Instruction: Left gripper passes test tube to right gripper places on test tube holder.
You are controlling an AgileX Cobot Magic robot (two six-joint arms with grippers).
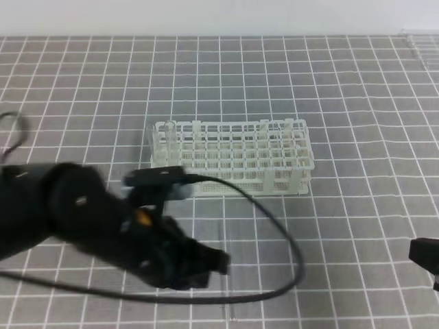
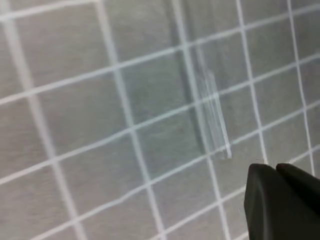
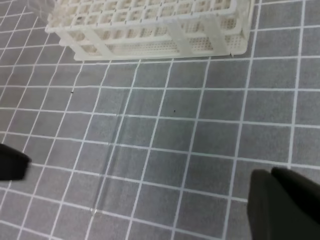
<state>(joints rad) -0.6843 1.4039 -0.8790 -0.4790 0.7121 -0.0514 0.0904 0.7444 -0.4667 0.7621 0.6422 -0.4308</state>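
Clear glass test tube [image 2: 212, 117] lying on grey gridded mat [image 1: 357, 123], near white plastic grid rack [image 1: 233, 156]; black left gripper [image 1: 218, 260] and right gripper [image 3: 272, 176], jaws together, empty.

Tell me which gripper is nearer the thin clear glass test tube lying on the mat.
Left. The left gripper hovers right beside the test tube; the right gripper sits far off at the right edge.
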